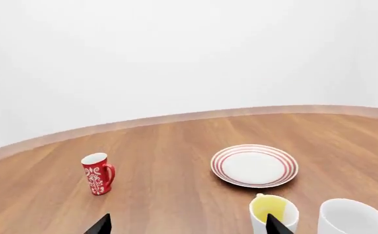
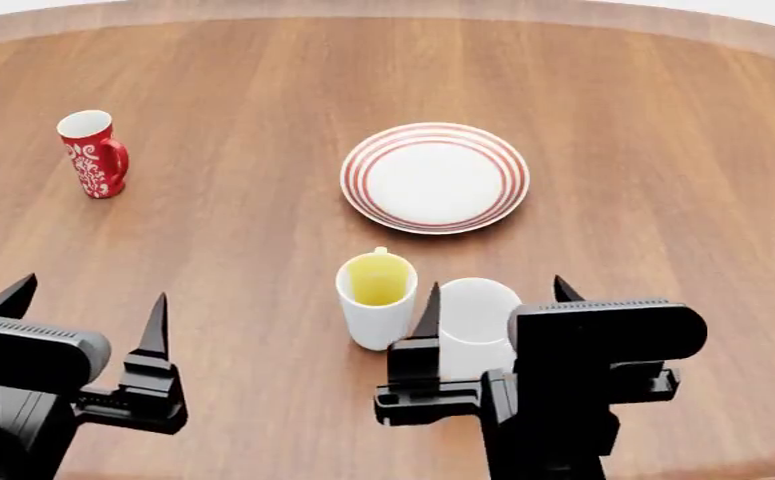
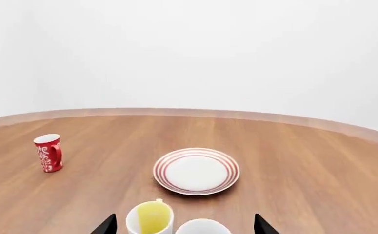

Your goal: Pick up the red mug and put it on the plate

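The red mug (image 2: 94, 153) with white swirls stands upright at the far left of the wooden table; it also shows in the left wrist view (image 1: 98, 173) and the right wrist view (image 3: 49, 153). The plate (image 2: 435, 177) with red rings lies empty near the table's middle, also in the left wrist view (image 1: 254, 165) and the right wrist view (image 3: 196, 171). My left gripper (image 2: 90, 308) is open and empty near the front left, well short of the red mug. My right gripper (image 2: 494, 300) is open and empty at the front, just in front of two cups.
A white cup with yellow inside (image 2: 376, 298) and a plain white mug (image 2: 477, 325) stand side by side between my right gripper and the plate. The round table's far edge (image 2: 387, 12) curves along the back before a white wall.
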Motion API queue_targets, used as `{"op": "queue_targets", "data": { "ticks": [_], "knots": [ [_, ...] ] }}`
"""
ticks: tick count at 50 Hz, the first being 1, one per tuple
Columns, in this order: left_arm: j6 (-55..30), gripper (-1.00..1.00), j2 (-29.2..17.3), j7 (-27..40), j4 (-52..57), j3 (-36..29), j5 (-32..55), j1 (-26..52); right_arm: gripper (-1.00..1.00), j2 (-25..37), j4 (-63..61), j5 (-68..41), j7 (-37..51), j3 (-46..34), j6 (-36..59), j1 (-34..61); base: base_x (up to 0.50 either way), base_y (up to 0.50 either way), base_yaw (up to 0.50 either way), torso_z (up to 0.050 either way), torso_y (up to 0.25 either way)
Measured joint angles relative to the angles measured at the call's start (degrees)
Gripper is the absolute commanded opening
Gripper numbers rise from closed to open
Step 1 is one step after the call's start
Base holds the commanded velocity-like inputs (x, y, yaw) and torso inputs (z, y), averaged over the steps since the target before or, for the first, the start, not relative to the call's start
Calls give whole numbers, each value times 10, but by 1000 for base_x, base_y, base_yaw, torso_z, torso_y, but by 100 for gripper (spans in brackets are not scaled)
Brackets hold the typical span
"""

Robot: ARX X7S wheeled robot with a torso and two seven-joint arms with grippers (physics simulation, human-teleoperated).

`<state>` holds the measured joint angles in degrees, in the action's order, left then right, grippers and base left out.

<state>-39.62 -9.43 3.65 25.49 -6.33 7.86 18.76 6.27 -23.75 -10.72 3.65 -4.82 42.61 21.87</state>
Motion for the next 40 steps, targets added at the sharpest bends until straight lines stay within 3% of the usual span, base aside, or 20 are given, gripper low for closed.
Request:
{"op": "queue_targets", "data": {
  "ticks": [40],
  "knots": [
    [-33, 100, -18, 10, 24, 10, 22, 26, 100, 27, 102, -7, 66, 88, 30, 132, 0, 0, 0, 0, 0]
  ]
}}
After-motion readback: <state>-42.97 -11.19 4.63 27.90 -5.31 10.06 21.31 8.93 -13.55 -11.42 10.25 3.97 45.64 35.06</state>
